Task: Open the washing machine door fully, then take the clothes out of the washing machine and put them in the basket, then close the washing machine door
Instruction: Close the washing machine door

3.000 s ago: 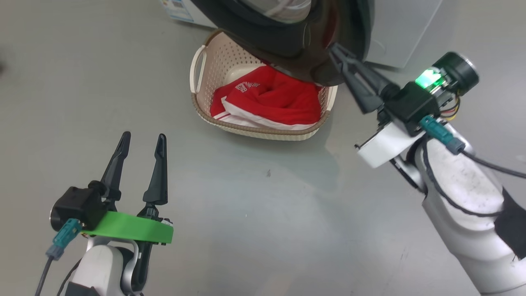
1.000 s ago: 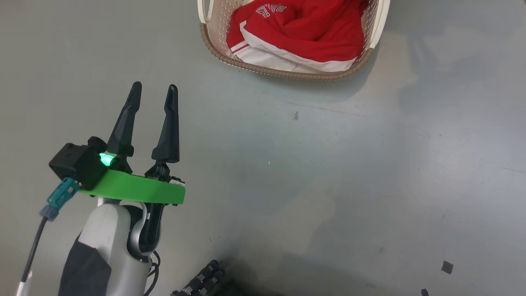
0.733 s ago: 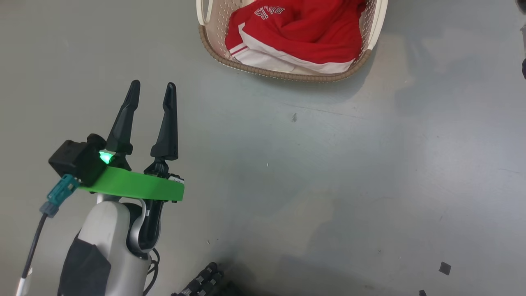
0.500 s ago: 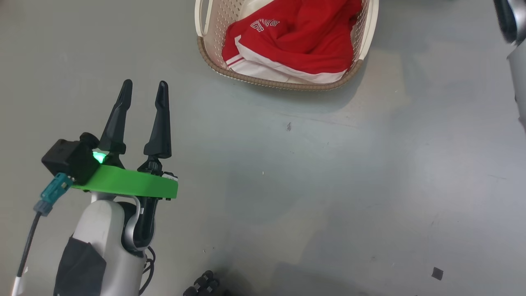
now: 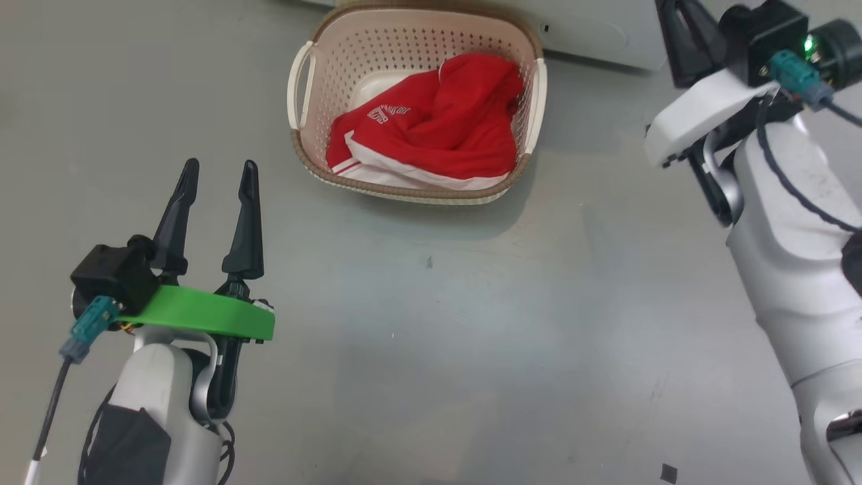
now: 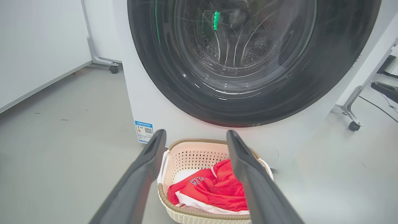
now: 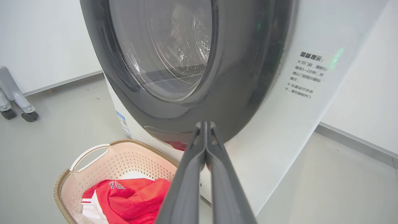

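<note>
The basket (image 5: 404,40) stands on the grey floor just in front of the washing machine (image 6: 149,105), with the red and white clothes (image 5: 438,135) heaped inside it. The washing machine door (image 6: 311,77) lies flat against the machine's front, and the steel drum shows through its glass. My left gripper (image 5: 219,168) is open and empty, low at the left, a short way from the basket. In the left wrist view my left gripper (image 6: 196,137) points at the basket (image 6: 192,152). My right gripper (image 7: 205,124) is shut on nothing, its tips out to the right, clear of the door.
A blue label (image 6: 143,131) marks the machine's lower left corner. A wheeled metal leg (image 6: 351,115) stands to the machine's right and a grey caster foot (image 7: 15,102) to its left. White walls sit behind. Open floor lies between my arms.
The head camera has tilted up, so the whole basket and my right arm have come into view. Three seconds ago the door hung open over the basket; now it lies shut.
</note>
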`<state>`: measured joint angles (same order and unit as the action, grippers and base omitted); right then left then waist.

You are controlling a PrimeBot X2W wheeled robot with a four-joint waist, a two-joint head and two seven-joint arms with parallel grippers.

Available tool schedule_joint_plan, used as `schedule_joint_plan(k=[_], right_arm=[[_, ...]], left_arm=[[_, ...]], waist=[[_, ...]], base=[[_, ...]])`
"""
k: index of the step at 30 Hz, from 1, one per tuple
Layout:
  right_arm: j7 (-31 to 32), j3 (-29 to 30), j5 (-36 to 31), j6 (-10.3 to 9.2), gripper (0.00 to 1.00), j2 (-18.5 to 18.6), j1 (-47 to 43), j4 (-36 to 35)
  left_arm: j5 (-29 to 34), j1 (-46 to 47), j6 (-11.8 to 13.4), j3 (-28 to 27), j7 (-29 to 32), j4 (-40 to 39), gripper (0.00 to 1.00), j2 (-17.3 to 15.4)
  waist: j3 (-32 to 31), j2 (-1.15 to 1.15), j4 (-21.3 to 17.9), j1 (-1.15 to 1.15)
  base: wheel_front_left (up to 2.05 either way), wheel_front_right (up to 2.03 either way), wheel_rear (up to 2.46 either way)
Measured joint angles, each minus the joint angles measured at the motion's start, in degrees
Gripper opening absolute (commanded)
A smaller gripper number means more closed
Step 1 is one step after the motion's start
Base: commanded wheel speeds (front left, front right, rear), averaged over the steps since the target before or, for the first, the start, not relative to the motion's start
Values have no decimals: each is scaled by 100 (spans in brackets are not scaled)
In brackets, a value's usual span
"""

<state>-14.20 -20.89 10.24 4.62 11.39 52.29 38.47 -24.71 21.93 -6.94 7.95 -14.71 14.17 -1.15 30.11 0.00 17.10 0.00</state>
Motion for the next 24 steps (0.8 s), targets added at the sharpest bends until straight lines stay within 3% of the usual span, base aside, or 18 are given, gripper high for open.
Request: schedule_joint_plan(k=[6, 16, 24], right_arm=[[-31, 60, 149, -4, 0, -231, -764, -51], [-31, 260, 303, -83, 0, -364, -1711, -736], [-31, 500, 387, -276, 0, -444, -2443, -1276]], left_arm=[[225, -251, 0, -169, 0, 69, 100, -116], [333, -623, 0, -246, 0, 203, 100, -149], [413, -823, 0, -258, 1, 268, 100, -149]], waist=[[-487, 0, -405, 0], [-1132, 0, -1052, 0], [-1590, 0, -1477, 0]], base=[[0, 0, 0], [0, 0, 0], [0, 0, 0]])
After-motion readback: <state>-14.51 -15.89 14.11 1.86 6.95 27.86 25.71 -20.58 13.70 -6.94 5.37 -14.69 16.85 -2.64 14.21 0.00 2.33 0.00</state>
